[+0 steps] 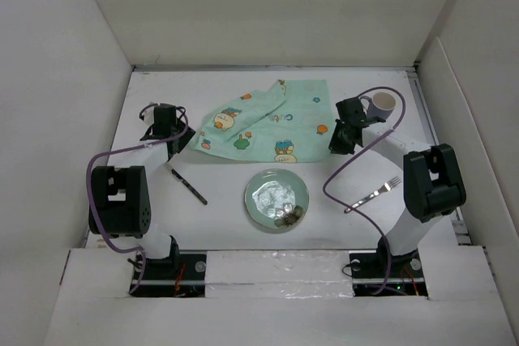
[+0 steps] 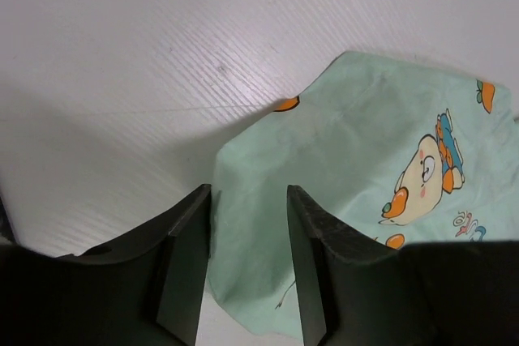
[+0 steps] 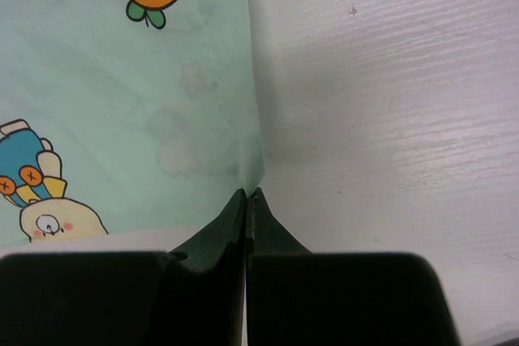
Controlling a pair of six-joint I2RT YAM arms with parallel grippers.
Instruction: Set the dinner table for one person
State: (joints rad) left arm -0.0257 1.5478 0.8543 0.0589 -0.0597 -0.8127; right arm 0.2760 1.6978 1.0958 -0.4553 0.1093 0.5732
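A mint-green cartoon-print cloth (image 1: 263,123) lies rumpled at the middle back of the white dinner table (image 1: 227,216). My right gripper (image 1: 339,145) is shut on the cloth's near right corner (image 3: 253,172); the pinch shows in the right wrist view. My left gripper (image 1: 180,145) is open at the cloth's left corner, its fingers (image 2: 190,249) standing either side of the cloth edge (image 2: 251,265). A pale green plate (image 1: 276,199) with shiny bits on it sits near the front middle. A knife (image 1: 188,183) lies left of the plate, a fork (image 1: 374,194) right of it, and a mug (image 1: 382,104) stands at the back right.
White walls close the table on three sides. The right arm's purple cable (image 1: 340,188) loops over the table between the plate and the fork. The left arm's cable (image 1: 101,168) runs along the left side.
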